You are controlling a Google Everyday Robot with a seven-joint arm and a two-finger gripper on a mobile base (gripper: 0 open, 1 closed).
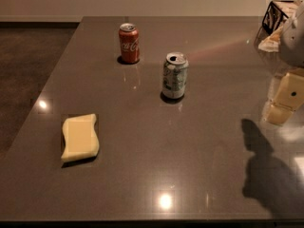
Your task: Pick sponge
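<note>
My fingers (283, 103) hang empty at the desk's (190, 156) right edge; how wide they stand I cannot tell. The sponge (80, 137) lies flat near the left edge, well apart. I should cross in front of the pale can (175, 75), then descend straddling the sponge's narrower width.

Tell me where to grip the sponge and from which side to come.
Likely from above: the sponge lies flat on the table, so pinch across its narrower, left-to-right width at mid-length. The gripper hangs at the view's right edge, well away.
</note>
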